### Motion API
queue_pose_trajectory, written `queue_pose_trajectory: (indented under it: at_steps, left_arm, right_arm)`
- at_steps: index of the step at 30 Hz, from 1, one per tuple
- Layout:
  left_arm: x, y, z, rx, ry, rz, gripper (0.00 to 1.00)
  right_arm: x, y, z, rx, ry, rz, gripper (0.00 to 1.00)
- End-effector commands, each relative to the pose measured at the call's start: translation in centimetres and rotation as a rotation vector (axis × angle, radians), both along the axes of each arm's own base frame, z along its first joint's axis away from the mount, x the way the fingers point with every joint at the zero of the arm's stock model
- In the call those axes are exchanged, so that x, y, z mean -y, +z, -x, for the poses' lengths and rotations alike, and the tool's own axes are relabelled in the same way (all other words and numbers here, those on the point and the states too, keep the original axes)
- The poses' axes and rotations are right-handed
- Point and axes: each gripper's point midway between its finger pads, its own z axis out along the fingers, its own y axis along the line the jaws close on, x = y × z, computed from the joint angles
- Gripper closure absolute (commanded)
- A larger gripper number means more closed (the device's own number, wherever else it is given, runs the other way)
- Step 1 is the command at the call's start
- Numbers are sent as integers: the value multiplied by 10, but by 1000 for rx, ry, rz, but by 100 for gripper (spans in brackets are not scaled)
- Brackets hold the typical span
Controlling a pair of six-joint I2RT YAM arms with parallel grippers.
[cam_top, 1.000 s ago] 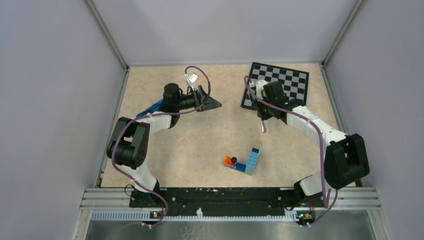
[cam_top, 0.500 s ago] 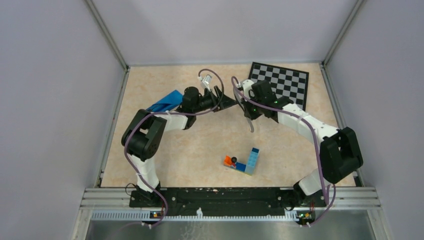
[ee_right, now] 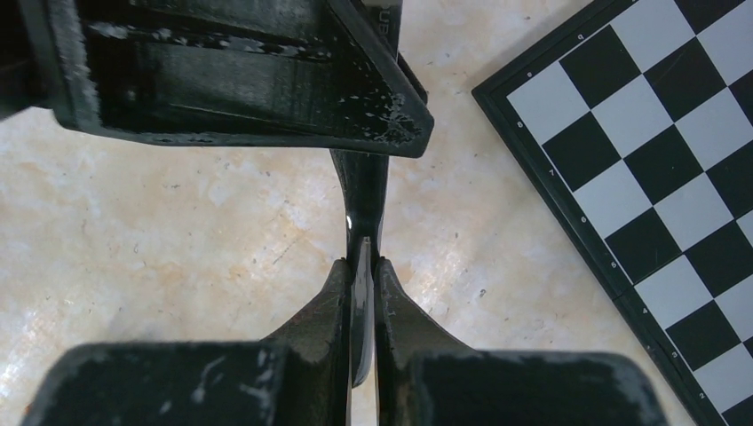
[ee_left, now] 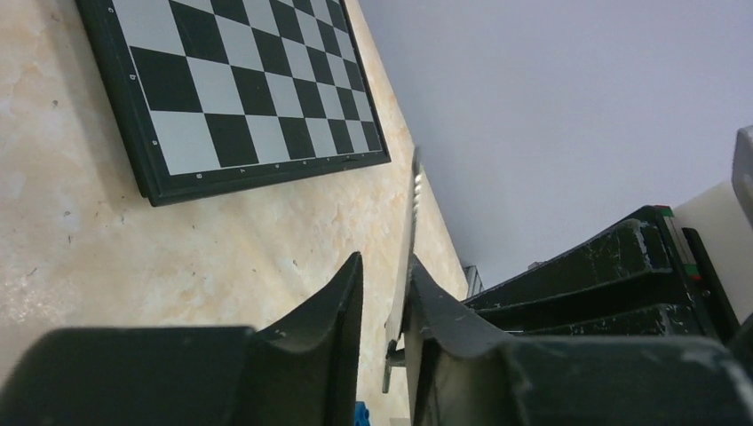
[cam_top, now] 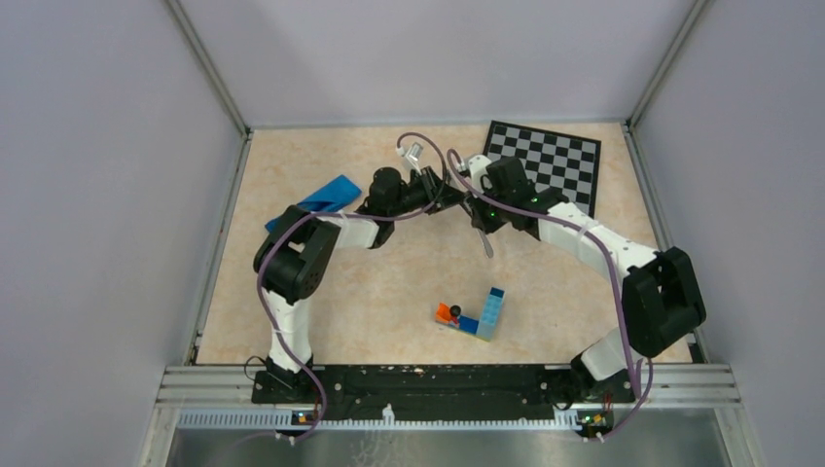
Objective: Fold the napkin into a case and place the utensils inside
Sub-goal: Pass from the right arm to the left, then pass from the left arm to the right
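Two grippers meet at the knife. Right gripper pinches it, long axis far-to-near. Left gripper sits slightly spread astride the blade. Folded napkin lies well apart.

I'm seeing the knife gleaming as smooth metal, the fingers showing scuffed matt black plastic, the napkin at upper left looking like faintly shiny cloth.

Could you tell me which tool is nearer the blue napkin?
Left. The left tool sits right of the napkin; the right tool is just beyond it, farther right.
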Motion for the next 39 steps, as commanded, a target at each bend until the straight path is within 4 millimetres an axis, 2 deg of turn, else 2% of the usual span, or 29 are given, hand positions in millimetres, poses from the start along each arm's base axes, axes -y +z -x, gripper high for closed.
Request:
queue_pose_trajectory:
  at_steps: [1,3,4,5,6,7,8,12,14,18,21,24,25,27,31,37,39]
  left_arm:
    - [4,31,-4,88,14,49,79]
    - [-1,41,2,109,19,61,100]
    - [-5,46,6,123,28,62,100]
    - [-10,51,10,141,36,62,100]
    - [-16,60,13,161,47,65,100]
    - [-22,67,19,177,54,69,100]
    - [-30,70,25,182,67,68,100]
    - [-63,97,49,226,123,108,100]
    - [-78,114,62,251,155,136,100]
    - [-108,139,81,255,267,191,100]
    - [-135,163,93,270,372,267,100]
    - [-154,178,102,259,451,332,100]
    - [-159,183,105,260,467,351,100]
    - [-166,190,109,257,492,388,100]
    - [-171,199,116,249,490,433,100]
    - [-174,203,122,242,489,467,100]
    - [-175,203,123,234,485,479,100]
  right_arm:
    - [-17,17,-6,75,34,-23,100]
    - [-19,15,-3,77,32,-7,100]
    - [-20,16,-2,74,21,-9,98]
    - [-22,17,1,63,6,-22,79]
    - [-25,19,4,48,-5,-52,44]
    - [-30,24,9,30,-9,-95,20]
    - [-35,29,16,4,-9,-142,17]
    - [-51,59,38,-107,-78,-344,16]
    - [-61,76,54,-165,-57,-447,15]
    - [-84,113,89,-235,145,-685,16]
    - [-89,127,111,-297,258,-835,18]
    - [-90,143,126,-292,330,-946,25]
    - [-90,148,130,-283,353,-979,31]
    - [-89,157,136,-280,383,-1023,42]
    - [-87,170,140,-250,407,-1077,54]
    - [-86,187,141,-204,430,-1149,61]
    - [-87,190,140,-202,437,-1161,68]
